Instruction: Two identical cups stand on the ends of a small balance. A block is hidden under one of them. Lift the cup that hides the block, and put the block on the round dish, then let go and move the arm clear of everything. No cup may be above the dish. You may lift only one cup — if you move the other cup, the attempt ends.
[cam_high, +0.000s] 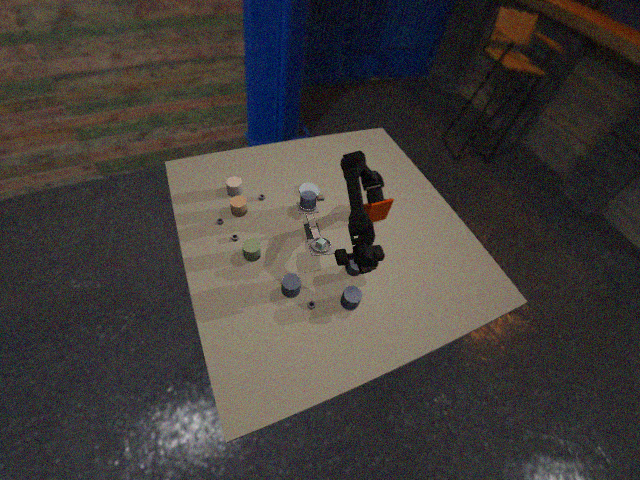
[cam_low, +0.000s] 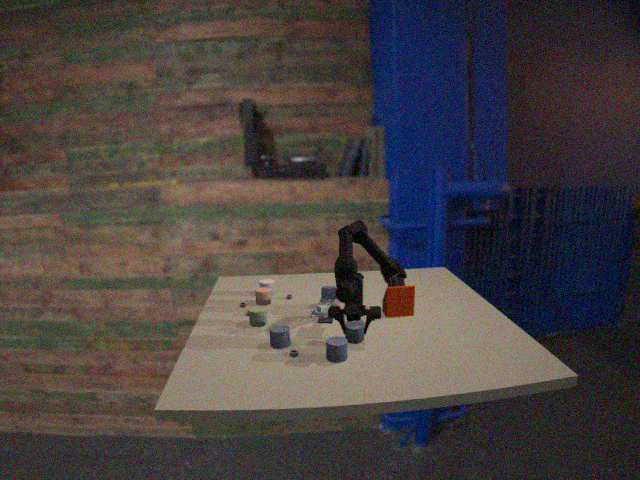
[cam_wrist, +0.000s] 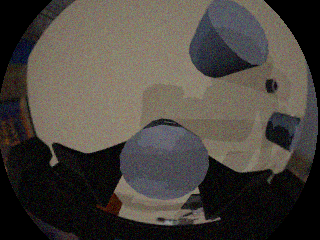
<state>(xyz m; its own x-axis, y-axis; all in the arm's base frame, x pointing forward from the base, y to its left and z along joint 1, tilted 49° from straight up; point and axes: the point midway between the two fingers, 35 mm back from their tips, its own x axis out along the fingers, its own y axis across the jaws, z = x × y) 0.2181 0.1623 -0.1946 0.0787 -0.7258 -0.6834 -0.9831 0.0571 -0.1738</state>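
going left to right in the top view. pale pink cup (cam_high: 234, 186) (cam_low: 266, 285), orange cup (cam_high: 238, 205) (cam_low: 263, 295) and green cup (cam_high: 251, 249) (cam_low: 257, 316) stand well left of the fingers, not part of this job. blue cup (cam_high: 291, 285) (cam_low: 279, 336) (cam_wrist: 283, 130) stands nearer left. round dish (cam_high: 308, 186) is beyond the fingers, at the far side of the balance (cam_high: 313, 230), partly hidden by the other cup (cam_high: 308, 200) (cam_low: 328, 294), which stands on the far end of the balance. can't see a block on the dish. block (cam_high: 320, 243) (cam_low: 323, 310), pale green, sits uncovered on the near end, just left of the fingers. second blue cup (cam_high: 351, 297) (cam_low: 336, 349) (cam_wrist: 225, 42) is near the fingers, on the side away from the balance.

fingers (cam_high: 356, 261) (cam_low: 355, 331) are spread wide, clamped on the lifted cup (cam_high: 353, 268) (cam_low: 355, 332) (cam_wrist: 164, 162), low by the tabletop (cam_high: 439, 310) (cam_low: 439, 361); can't tell if it touches down.

done: right cup off, block exposed, other cup apparently in place. left: set cup down and release, grab block, put on dish, let go, back off. roughly halfway, i'd say. watch the other cup when reaching the dish.
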